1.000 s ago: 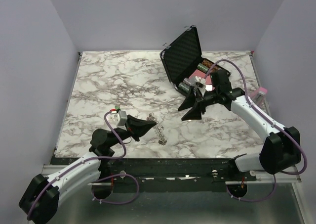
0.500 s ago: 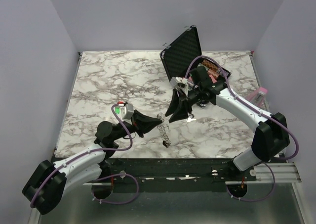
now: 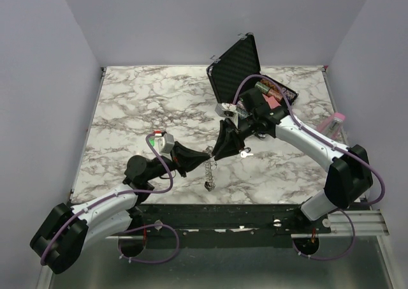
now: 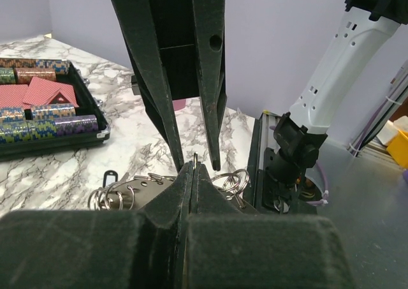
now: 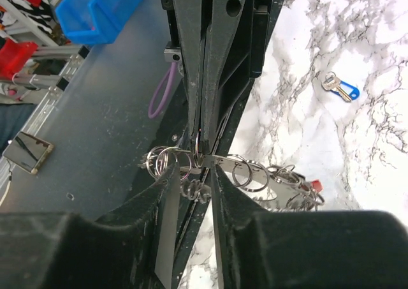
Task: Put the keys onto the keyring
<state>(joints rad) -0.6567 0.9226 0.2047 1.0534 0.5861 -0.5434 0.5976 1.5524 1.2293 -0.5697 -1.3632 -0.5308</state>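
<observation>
Swinging off the case (image 3: 237, 64), the right gripper (image 3: 217, 155) now meets the left gripper (image 3: 205, 155) above the near middle of the table (image 3: 140, 110); a second ago it hung beside the case's tray. The left arm has hardly moved, and the keyring (image 3: 209, 174) still dangles from its tips, low end near the table. One silver key (image 3: 245, 153) lies just behind the right gripper, apart from the keyring. From above, the two sets of tips overlap and hide the grip itself. The right wrist view shows the left gripper clenched on a ring of the keyring (image 5: 245, 174), with the right gripper (image 5: 194, 168) straddling that ring, jaws narrowed but apart and no contact clear. A red bit shows among the rings, too small to name, and a small blue tag (image 5: 341, 88) lies on the marble with a key attached. The left wrist view is half filled by its own blurred body. The left arm reaches low, forward and rightward; the right arm arches over from the near right, its gripper tilted down and leftward.
</observation>
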